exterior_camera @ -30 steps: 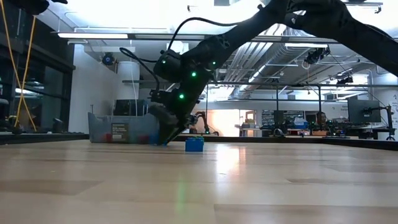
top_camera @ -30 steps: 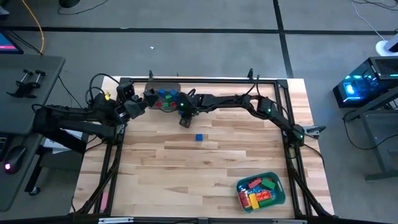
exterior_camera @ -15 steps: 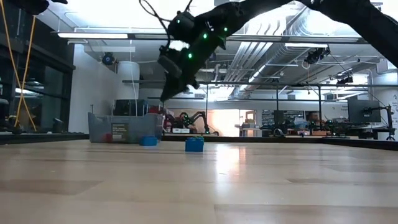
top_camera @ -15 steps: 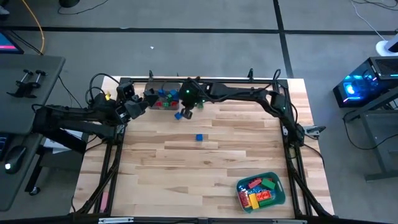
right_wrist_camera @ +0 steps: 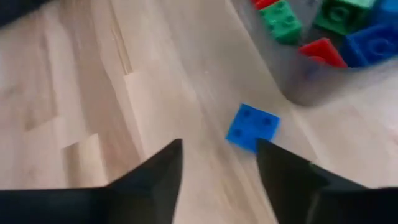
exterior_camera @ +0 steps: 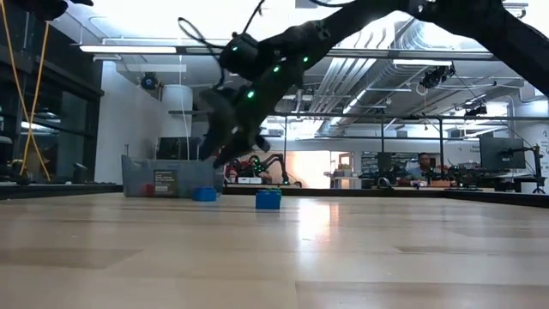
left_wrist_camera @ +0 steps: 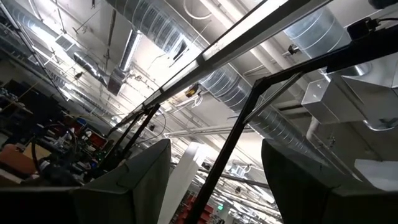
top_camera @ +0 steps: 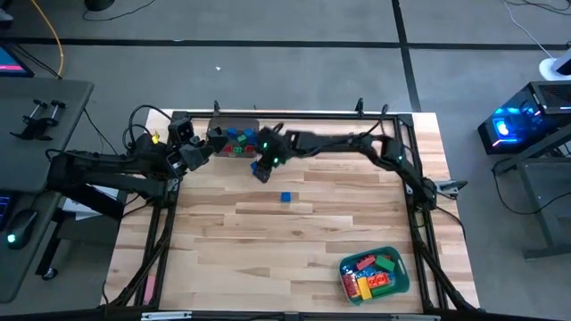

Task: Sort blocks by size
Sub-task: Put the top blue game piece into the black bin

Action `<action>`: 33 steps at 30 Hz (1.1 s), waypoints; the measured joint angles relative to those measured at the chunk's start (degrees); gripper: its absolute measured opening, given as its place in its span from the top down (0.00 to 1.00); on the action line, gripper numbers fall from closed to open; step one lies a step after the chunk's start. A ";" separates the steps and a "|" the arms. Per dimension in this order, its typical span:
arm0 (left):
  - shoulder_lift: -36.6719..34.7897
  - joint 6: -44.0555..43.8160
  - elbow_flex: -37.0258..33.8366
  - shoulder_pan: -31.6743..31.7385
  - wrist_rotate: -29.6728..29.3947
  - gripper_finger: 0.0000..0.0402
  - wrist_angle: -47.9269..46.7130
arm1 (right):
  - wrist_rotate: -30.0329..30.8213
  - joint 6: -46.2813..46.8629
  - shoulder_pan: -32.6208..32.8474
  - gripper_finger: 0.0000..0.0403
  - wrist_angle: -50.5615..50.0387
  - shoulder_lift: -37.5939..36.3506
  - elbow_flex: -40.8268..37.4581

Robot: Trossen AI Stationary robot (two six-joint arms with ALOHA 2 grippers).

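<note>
Wooden table [top_camera: 294, 232], pick-up step: right gripper [top_camera: 260, 172], fingers apart and empty, beside grey bin [top_camera: 219, 134], above stray blue block [right_wrist_camera: 252, 127]; next, lowering and closing.

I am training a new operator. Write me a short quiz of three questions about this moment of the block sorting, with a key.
1. True or false: the right gripper has its jaws shut on a block.
2. How many blue blocks lie loose on the table, outside both bins?
3. Which bin stands nearest the right gripper? A) the grey bin B) the teal bin

Key
1. False: the jaws are open and empty, above a blue block beside the grey bin.
2. Two.
3. A.
</note>
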 joint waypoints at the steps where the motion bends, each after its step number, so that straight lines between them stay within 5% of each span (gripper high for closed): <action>1: 0.00 -0.26 0.00 0.00 0.00 0.41 0.00 | 1.95 -0.65 0.90 0.47 1.13 0.62 -0.02; 9: 0.02 -0.41 0.00 -0.01 0.00 0.41 -0.17 | 26.24 -0.38 5.31 0.28 5.34 5.28 0.11; 24: 0.00 -3.45 0.00 -0.13 0.00 0.41 -0.11 | 25.92 7.29 5.37 0.28 11.39 10.63 0.21; 28: 0.00 -3.46 0.00 -0.13 0.00 0.41 -0.11 | 26.53 8.72 5.41 0.36 9.13 10.66 0.39; 33: 0.00 -3.45 0.00 -0.13 0.00 0.41 -0.11 | 25.72 10.07 5.16 0.65 5.70 9.78 0.42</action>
